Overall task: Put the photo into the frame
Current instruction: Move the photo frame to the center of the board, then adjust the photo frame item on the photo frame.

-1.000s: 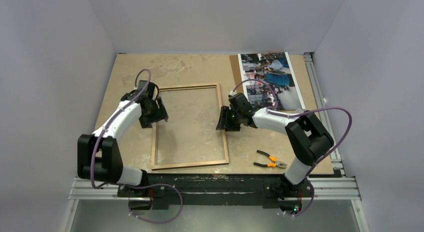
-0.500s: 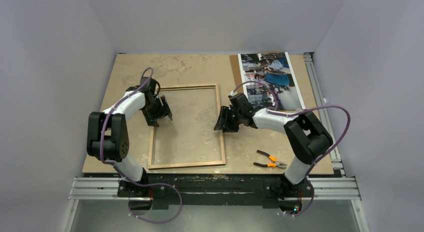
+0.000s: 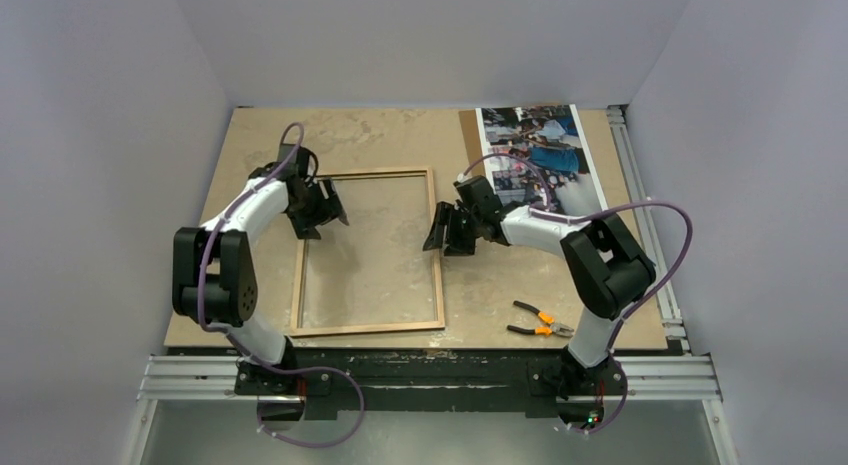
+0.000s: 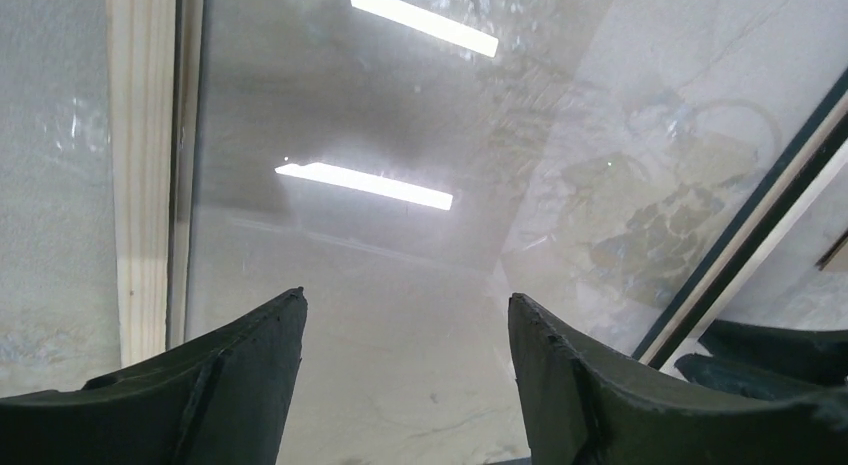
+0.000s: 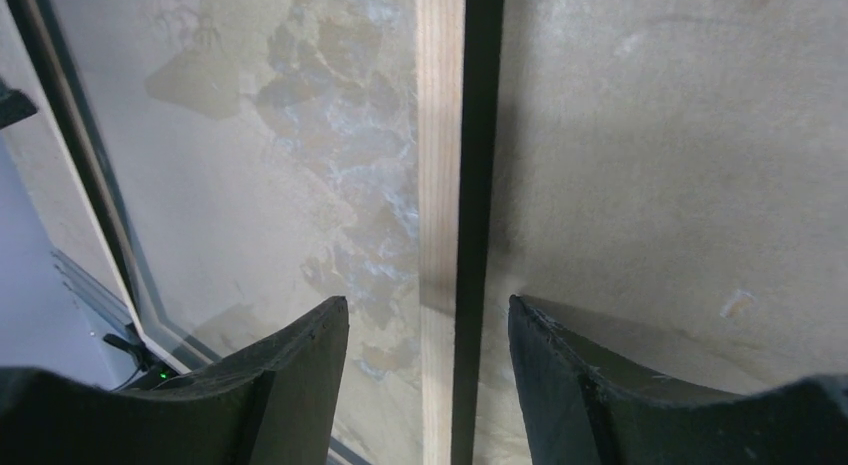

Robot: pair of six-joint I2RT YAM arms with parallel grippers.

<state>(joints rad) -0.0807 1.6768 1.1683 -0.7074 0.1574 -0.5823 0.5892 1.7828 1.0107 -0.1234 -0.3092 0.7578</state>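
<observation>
The frame (image 3: 368, 328) lies flat in the middle of the table, light wood back up, its clear pane (image 4: 400, 135) reflecting ceiling lights. My left gripper (image 3: 333, 209) hovers just inside the frame's left rail (image 4: 140, 185), and in the left wrist view it (image 4: 405, 305) is open over the pane with nothing between its fingers. My right gripper (image 3: 437, 235) is open astride the right rail (image 5: 441, 185), which runs up between the fingers (image 5: 300, 365) with a gap on each side. The photo (image 3: 540, 157) lies face up at the back right, apart from both grippers.
A brown backing board (image 3: 468, 135) shows from under the photo's left edge. Orange-handled pliers (image 3: 540, 320) lie near the front right. The table (image 3: 250, 145) is walled on three sides, with a metal rail (image 3: 640, 215) along its right edge.
The frame has slid a little to the left. Both grippers moved toward the back, and the left arm's elbow swung in. The right jaws stand slightly wider.
</observation>
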